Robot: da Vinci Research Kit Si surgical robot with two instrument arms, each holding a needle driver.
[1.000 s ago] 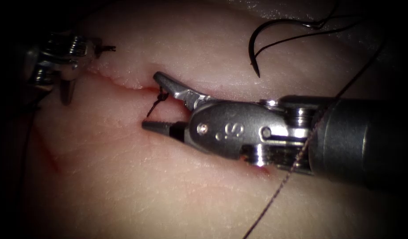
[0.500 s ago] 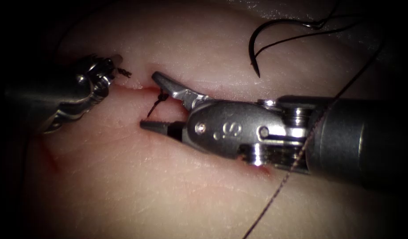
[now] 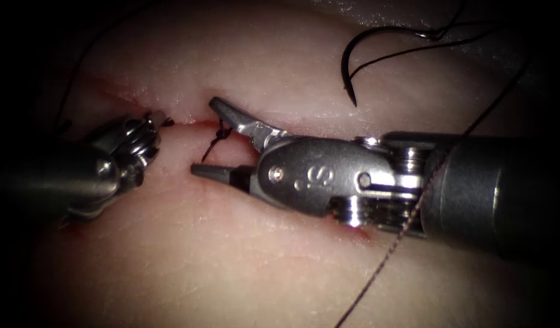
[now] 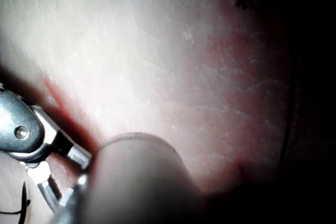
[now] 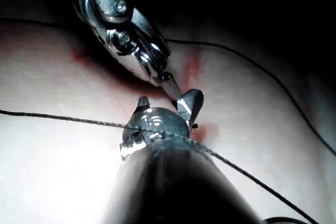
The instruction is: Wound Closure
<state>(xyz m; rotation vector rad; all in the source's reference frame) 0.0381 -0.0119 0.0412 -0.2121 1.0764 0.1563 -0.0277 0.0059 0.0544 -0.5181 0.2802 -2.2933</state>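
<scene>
Needle (image 3: 351,64) free on tissue (image 3: 231,255) (beyond both tools)

red fluid (image 3: 198,123) in a thin line along the cut (image 3: 170,119), a smear (image 3: 360,233) at near right, a faint streak (image 3: 70,223) at near left, pale grey surface (image 3: 383,9) at the far edge, too dim to identify

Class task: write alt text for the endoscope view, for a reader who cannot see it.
The right tool holds its jaws open around a short thread end at the cut. The left tool grips another thread end; the needle lies free on the tissue.
</scene>
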